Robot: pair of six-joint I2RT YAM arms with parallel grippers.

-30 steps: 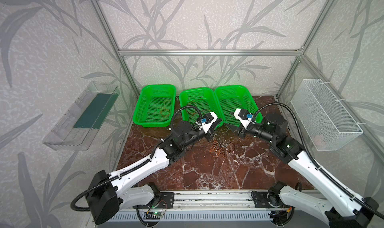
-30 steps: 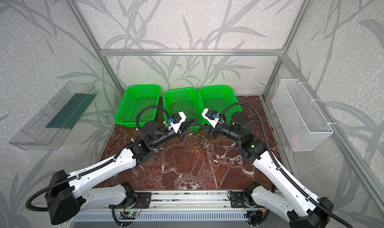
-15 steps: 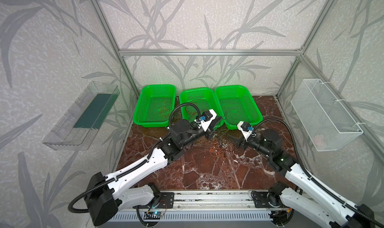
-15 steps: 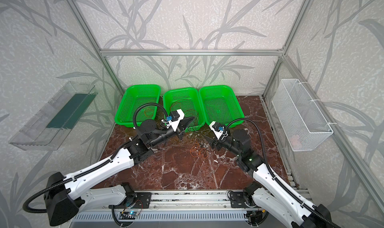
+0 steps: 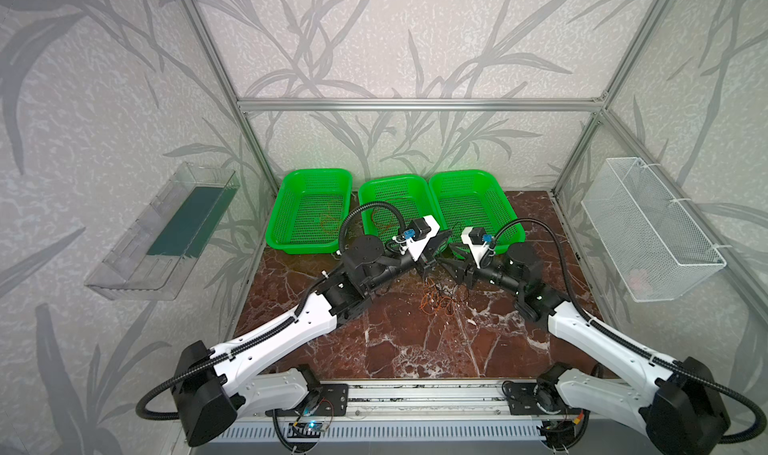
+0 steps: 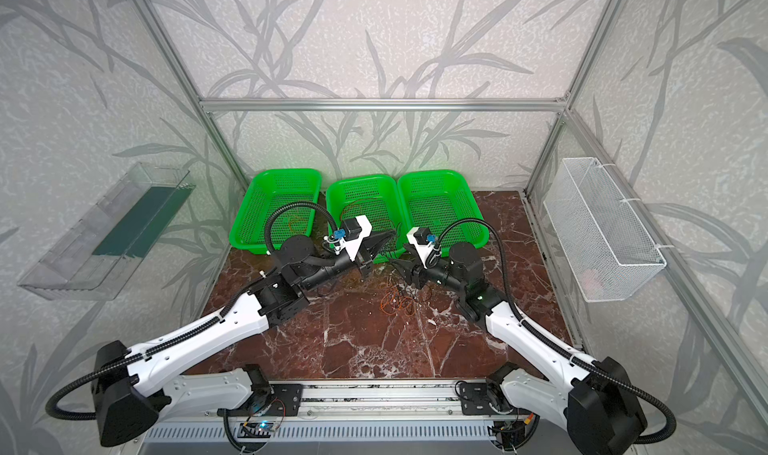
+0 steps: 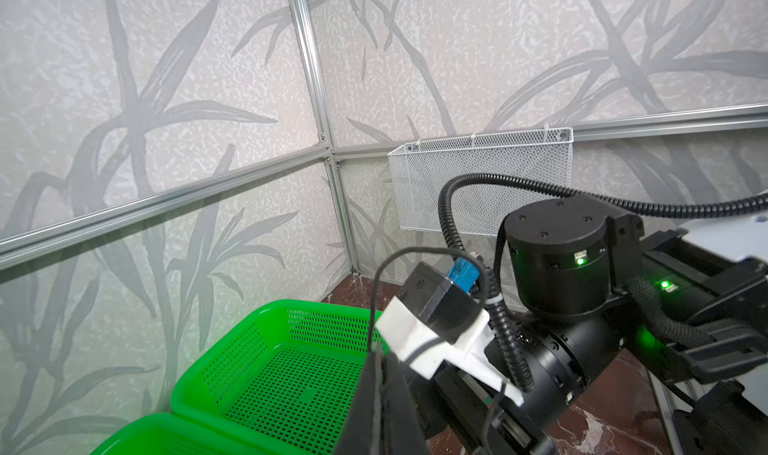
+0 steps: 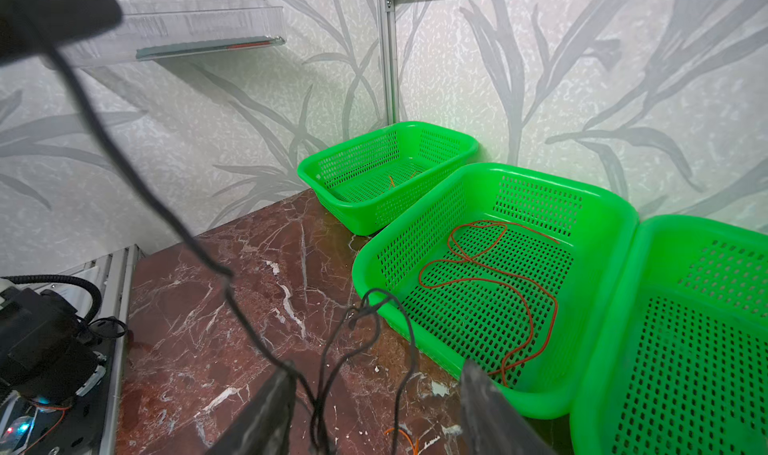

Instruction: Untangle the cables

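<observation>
Landmark for this entry: the middle green basket of three along the back wall. The left gripper is raised just in front of that basket's near rim, its jaws pressed together on a thin black cable. The strand leaves the pinch and runs down at a slant toward the surface. The right gripper faces it from the basket's right front corner and sits lower. Its fingers are spread apart with nothing clamped. A few black strands hang in the gap between them, one close to a finger, but I cannot tell whether it touches. The main tangle of cables, orange with black mixed in, lies in loose loops on the surface in front of the basket, below and between the two grippers. One red-orange cable lies alone inside the middle basket, in open loops on its floor. A second orange cable sits in the left basket, just beside the middle one. The right basket touches the middle basket's other side, rim to rim.
</observation>
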